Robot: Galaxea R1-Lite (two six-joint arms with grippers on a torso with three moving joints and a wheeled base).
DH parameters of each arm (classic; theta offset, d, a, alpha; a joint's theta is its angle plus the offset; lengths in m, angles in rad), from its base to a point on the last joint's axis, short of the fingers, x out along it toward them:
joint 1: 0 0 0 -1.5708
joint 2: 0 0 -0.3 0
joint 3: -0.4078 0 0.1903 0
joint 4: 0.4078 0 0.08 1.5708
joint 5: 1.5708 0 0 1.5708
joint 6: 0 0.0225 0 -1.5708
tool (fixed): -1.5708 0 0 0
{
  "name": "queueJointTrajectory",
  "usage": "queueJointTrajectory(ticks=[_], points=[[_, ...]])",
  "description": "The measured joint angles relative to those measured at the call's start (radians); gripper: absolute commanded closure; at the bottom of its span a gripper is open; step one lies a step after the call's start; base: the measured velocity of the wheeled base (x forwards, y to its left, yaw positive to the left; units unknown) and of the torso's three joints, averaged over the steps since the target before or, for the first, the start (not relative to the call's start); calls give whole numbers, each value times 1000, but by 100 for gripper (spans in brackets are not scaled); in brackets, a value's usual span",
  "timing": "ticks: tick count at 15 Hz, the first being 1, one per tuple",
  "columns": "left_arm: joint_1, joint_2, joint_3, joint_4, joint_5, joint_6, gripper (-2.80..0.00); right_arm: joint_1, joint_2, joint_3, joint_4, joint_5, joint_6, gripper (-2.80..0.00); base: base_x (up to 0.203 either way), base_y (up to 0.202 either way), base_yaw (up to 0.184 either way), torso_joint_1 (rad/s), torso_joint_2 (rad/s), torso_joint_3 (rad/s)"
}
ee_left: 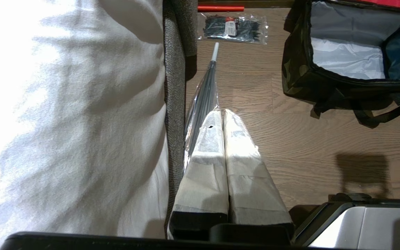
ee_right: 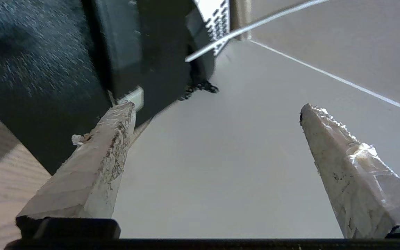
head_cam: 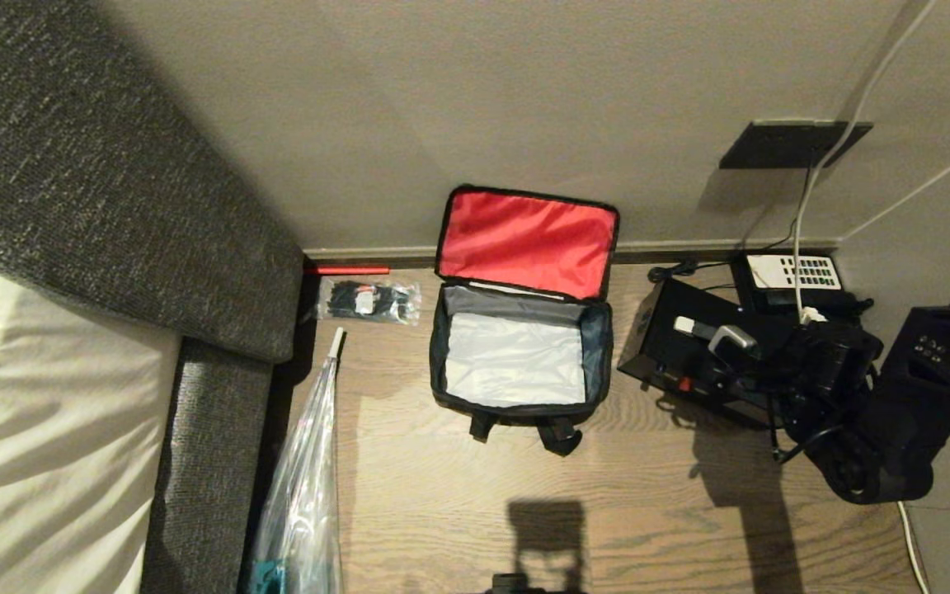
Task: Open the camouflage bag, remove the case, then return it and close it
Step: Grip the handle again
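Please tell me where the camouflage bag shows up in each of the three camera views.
Head view: the camouflage bag sits mid-frame on the wood floor, lid up against the wall, red lining showing.
Left wrist view: the bag's near corner fills the upper right, beyond the shut left claw.
Right wrist view: not in it.
Shared landmark: the packet of black zip ties, beside the bag in the head and left wrist views.

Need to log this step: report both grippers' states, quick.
Left gripper: closed, empty, parked above the floor beside the bed.
Right gripper: open, holding nothing, beside the case.
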Motion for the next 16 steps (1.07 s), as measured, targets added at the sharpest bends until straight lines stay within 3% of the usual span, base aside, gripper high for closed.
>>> queueJointTrajectory(ticks=[11,16], points=[[0,0,0,0,0,0,0,2,163,-220,-1,4,9,-280,0,0,0,0,0,0],[0,0,0,-1,0,0,0,-2,178,-215,-6,42,10,-280,0,0,0,0,0,0]])
